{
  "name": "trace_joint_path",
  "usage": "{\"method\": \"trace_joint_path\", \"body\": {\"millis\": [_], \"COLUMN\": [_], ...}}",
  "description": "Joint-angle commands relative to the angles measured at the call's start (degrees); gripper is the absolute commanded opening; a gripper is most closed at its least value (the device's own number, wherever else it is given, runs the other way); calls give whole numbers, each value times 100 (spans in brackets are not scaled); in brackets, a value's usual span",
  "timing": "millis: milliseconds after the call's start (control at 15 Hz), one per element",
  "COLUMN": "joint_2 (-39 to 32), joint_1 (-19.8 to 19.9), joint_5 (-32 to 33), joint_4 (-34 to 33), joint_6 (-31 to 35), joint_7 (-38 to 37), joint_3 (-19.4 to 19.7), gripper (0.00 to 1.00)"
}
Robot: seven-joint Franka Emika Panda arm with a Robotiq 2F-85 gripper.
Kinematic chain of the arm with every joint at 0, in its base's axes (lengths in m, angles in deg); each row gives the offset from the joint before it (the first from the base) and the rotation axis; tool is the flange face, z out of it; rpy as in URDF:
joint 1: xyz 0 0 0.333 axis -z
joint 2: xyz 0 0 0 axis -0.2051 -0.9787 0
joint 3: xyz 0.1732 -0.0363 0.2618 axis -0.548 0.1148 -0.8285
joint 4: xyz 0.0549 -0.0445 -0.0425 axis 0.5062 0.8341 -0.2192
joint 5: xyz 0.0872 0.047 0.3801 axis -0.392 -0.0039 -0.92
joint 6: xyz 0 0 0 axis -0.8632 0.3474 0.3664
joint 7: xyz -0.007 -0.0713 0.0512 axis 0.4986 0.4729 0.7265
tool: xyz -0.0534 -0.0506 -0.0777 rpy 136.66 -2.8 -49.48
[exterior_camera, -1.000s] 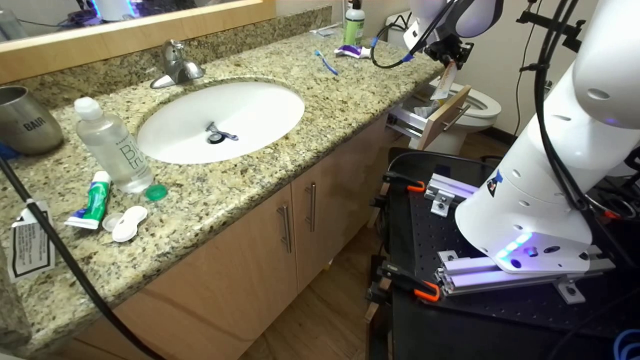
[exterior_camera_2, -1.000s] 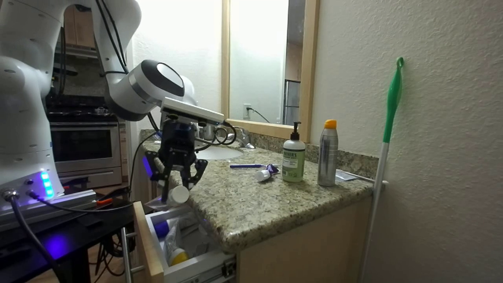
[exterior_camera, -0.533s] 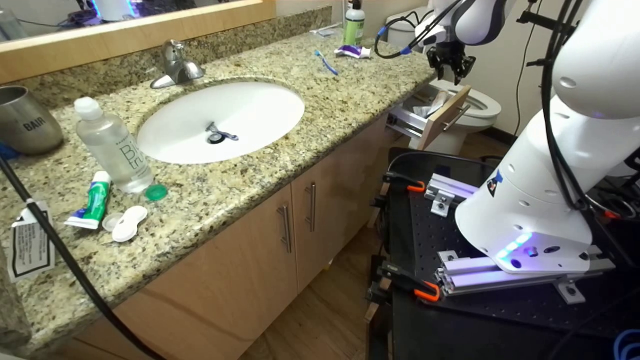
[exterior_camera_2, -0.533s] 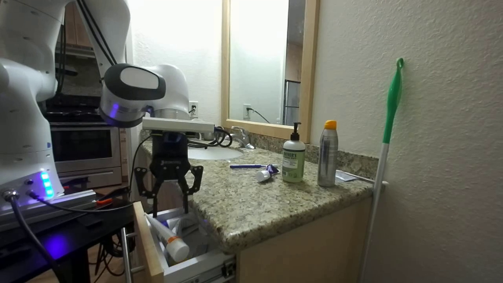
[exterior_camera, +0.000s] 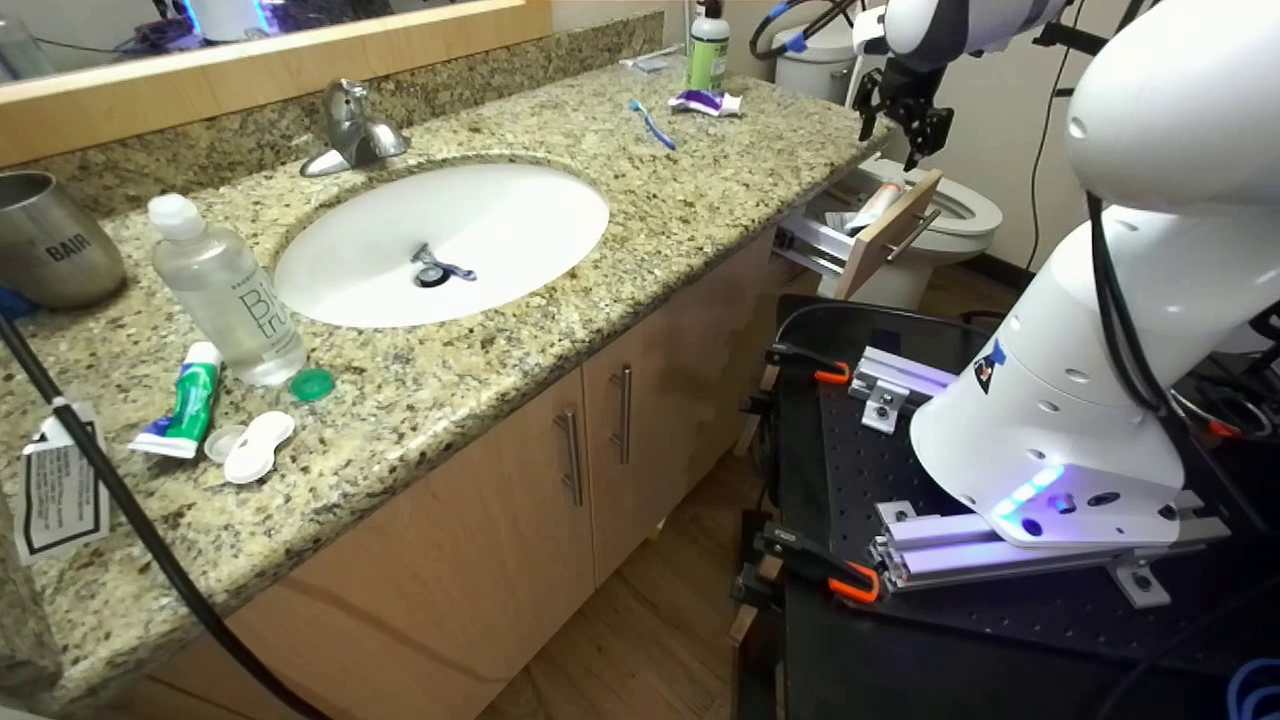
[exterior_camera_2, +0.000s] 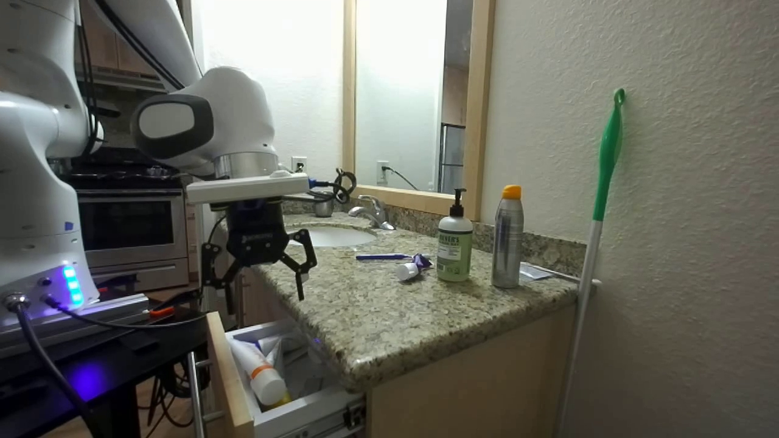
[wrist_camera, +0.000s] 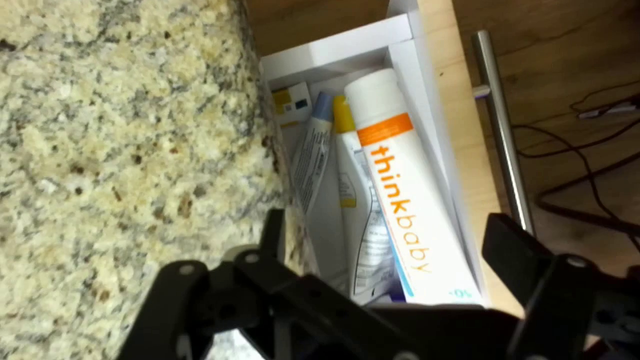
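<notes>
Tool (exterior_camera_2: 265,303): spread wide, empty, above the pulled-out drawer (wrist_camera: 340,42) | white orange-banded tube (wrist_camera: 407,195): inside, lengthwise along the front panel (wrist_camera: 462,150), likely so to fit the narrow space | yellow-capped tube (wrist_camera: 356,225): alongside; any overlap underneath is hard to judge

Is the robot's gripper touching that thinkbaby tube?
Apart: in an exterior view, a clear gap shows between the open gripper and the thinkbaby tube lying below.

The thinkbaby tube (wrist_camera: 410,210) looks like smooth, satiny plastic. The granite counter (exterior_camera: 460,360) is glossy along its front edge; the drawer front (wrist_camera: 467,165) is smooth wood, its handle (wrist_camera: 501,130) metal.
</notes>
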Motion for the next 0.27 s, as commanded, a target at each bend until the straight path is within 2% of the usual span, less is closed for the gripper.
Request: {"method": "trace_joint_path", "body": {"millis": [0,67,133,200], "joint_2": [1419,1719,883,1079], "joint_1": [365,63,-72,-161], "joint_5": [-1584,-1691,-1338,-1357], "joint_4": [696,719,280,282], "joint_6": [-519,-689,-414,-531], "joint_7": [928,819,623,614], "joint_3": [-576,-291,-158,-86], "gripper": [100,100,100,100]}}
